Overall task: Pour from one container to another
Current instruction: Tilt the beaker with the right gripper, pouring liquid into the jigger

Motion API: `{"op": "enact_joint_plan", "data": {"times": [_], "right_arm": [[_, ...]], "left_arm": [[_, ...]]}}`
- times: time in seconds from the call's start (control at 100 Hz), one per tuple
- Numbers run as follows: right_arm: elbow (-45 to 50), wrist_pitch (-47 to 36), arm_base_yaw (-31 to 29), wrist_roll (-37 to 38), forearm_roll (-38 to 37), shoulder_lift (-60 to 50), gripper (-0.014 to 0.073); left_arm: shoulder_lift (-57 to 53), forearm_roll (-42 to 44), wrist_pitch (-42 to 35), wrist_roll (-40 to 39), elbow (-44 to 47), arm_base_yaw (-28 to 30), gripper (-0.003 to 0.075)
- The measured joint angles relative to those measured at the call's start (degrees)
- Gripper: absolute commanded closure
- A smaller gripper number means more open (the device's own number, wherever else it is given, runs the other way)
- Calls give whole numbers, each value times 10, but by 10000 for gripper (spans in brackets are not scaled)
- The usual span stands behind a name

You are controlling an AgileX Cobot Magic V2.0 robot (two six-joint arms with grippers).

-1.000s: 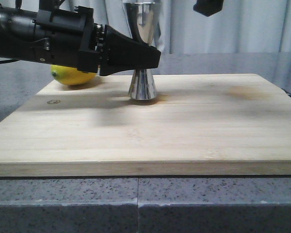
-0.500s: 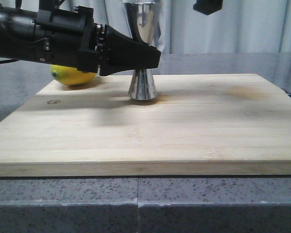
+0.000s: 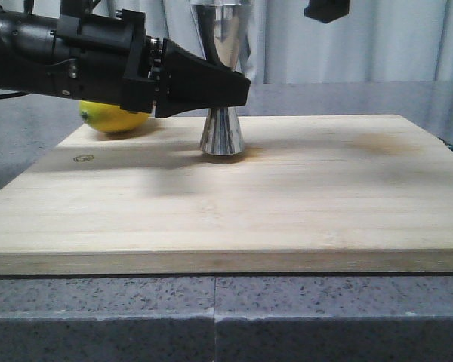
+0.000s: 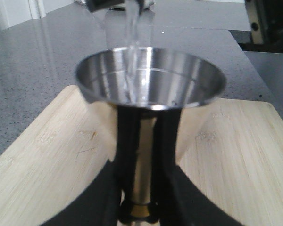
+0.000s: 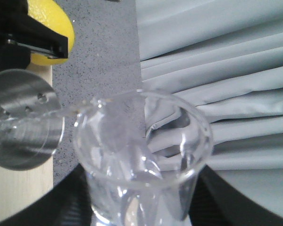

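Observation:
The steel jigger (image 3: 222, 134) stands upright on the wooden board (image 3: 302, 204), and my left gripper (image 3: 238, 87) is shut on its narrow waist. From the left wrist, black fingers (image 4: 126, 141) clamp the stem just above the gold band (image 4: 140, 210), under the wide cup (image 4: 151, 80). The clear glass beaker (image 5: 141, 141) is tilted with its lip over the jigger (image 5: 21, 117), and my right gripper (image 5: 141, 202) is shut on its body. A thin stream of clear liquid (image 4: 132, 28) falls into the cup. In the front view only a bit of the right gripper (image 3: 326, 9) shows, at the top edge.
A yellow lemon (image 3: 113, 117) lies on the board's far left corner behind the left arm. The board rests on a grey speckled counter (image 3: 211, 317). A pale curtain (image 5: 217, 70) hangs behind the table.
The visible bit of the right gripper has edged slightly up and to the right. The left gripper and jigger have not moved.

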Motion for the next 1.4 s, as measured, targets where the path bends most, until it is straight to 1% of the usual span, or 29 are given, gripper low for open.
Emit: {"op": "enact_joint_plan", "data": {"times": [1.4], "right_arm": [[0, -13, 0, 0, -85, 0, 316]], "left_arm": [[0, 0, 0, 0, 0, 0, 713]]}}
